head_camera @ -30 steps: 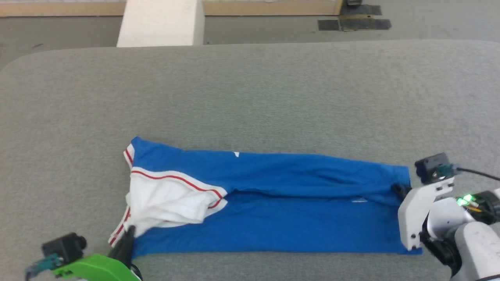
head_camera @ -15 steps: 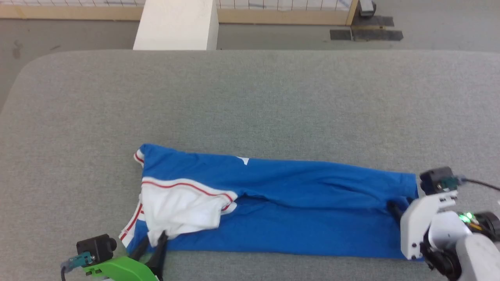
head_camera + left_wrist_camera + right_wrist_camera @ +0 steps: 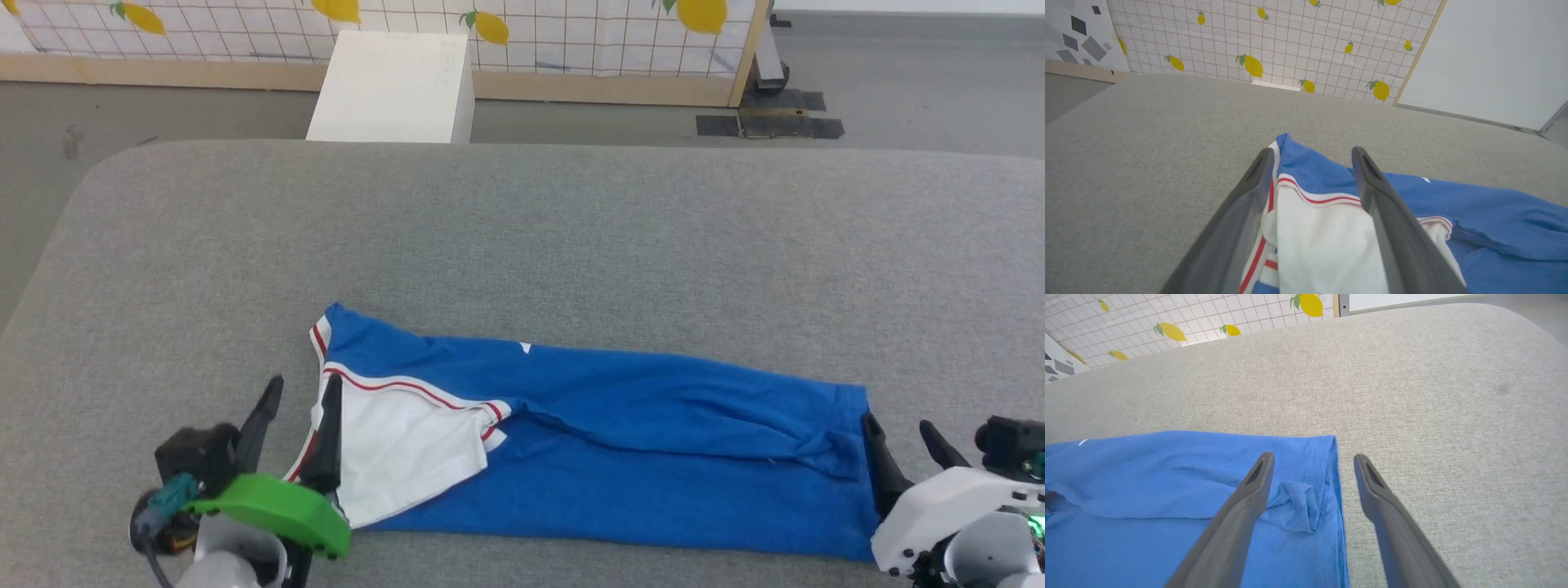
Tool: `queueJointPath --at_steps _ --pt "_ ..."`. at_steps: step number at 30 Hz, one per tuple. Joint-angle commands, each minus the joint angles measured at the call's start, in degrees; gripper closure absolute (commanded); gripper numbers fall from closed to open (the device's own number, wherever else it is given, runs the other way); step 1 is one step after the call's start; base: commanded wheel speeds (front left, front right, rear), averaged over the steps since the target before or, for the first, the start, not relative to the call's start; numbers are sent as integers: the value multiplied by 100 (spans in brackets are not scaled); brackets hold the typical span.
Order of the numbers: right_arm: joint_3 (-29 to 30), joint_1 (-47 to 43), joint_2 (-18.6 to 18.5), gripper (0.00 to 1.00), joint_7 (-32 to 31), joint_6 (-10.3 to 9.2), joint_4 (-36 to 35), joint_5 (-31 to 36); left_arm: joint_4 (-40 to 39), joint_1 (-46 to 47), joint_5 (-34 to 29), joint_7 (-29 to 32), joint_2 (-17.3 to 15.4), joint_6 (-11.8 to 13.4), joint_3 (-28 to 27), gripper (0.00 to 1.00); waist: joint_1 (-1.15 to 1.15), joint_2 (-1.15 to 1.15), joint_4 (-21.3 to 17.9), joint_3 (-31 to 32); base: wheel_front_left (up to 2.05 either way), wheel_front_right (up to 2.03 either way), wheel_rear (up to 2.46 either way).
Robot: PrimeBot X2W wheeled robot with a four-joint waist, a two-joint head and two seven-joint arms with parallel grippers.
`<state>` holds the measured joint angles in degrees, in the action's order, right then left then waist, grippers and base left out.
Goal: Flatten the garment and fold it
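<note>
The garment (image 3: 620, 457) lies as a long blue strip along the near edge of the grey table (image 3: 522, 237), its white sleeve with red trim (image 3: 400, 441) at the left end. My left gripper (image 3: 298, 392) stands open at that end, above the sleeve (image 3: 1323, 245), holding nothing. Over the hem at the right end (image 3: 1327, 490) my right gripper (image 3: 898, 429) is open too, one finger above the cloth and one above bare table. A small bunched fold (image 3: 1294, 506) sits by the hem.
A white box (image 3: 392, 86) stands on the floor beyond the table's far edge. Behind it runs a lemon-print grid panel (image 3: 571, 33). The table's rounded left corner (image 3: 90, 180) is well beyond my left arm.
Both grippers have opened and let go of the garment, which now rests on the table. The head camera has tilted up, shifting the whole picture.
</note>
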<state>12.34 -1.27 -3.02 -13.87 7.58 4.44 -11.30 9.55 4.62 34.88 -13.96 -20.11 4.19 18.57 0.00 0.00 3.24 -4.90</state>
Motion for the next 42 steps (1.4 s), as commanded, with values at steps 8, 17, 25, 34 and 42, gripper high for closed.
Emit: queueJointPath --at_steps 8,17,25,34,42 --pt "259 348 12 0 247 -9 659 -296 156 745 -965 -101 167 59 -241 0 0 0 -13 50 0 0 0" --pt "358 946 13 0 -797 -9 1562 -171 118 897 -1724 -103 402 -92 -698 0 0 0 -62 -30 0 0 0" --pt "110 1062 13 7 -2168 -9 2053 -104 217 843 -1971 -103 632 -328 -1088 0 0 0 11 -82 0 0 0" --pt "226 944 13 100 -2204 -9 1504 101 271 760 -2105 -104 805 -500 -1388 0 0 0 -26 -90 0 0 0" --pt "1418 1070 14 100 -1836 -9 964 1452 259 759 -2193 -104 943 -625 -1587 0 0 0 -27 -185 0 0 0"
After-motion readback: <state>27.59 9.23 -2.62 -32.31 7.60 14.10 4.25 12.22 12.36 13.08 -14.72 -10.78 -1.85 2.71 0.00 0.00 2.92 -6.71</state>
